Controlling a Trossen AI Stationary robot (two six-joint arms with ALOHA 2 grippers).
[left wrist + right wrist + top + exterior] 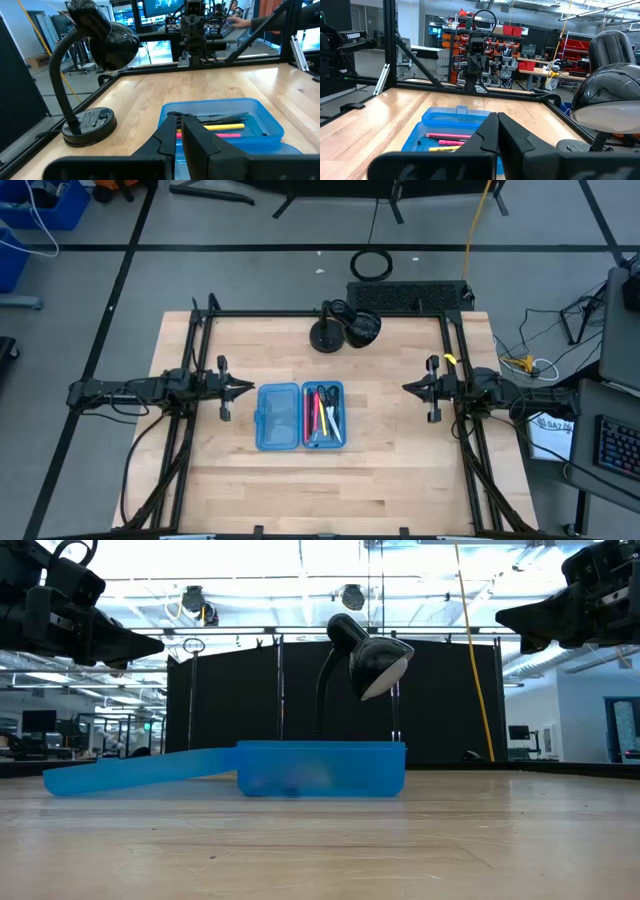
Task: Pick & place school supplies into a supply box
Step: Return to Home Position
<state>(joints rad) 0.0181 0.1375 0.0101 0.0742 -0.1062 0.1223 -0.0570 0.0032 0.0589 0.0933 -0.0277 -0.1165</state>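
The translucent blue supply box (300, 416) lies open on the table's middle, its two halves side by side. The right half (323, 415) holds the school supplies (322, 412): black, pink-red and yellow pens or pencils lying lengthwise; in the left wrist view they show as yellow and pink-red sticks (225, 130). The left half (279, 417) holds nothing I can see. My left gripper (247, 388) hangs shut above the table, left of the box. My right gripper (408, 388) hangs shut to the right of the box. Neither touches anything.
A black gooseneck desk lamp (340, 328) stands on its round base near the table's far edge, behind the box. A black frame (320, 314) runs around the table. Bare wood lies in front of the box toward the near edge.
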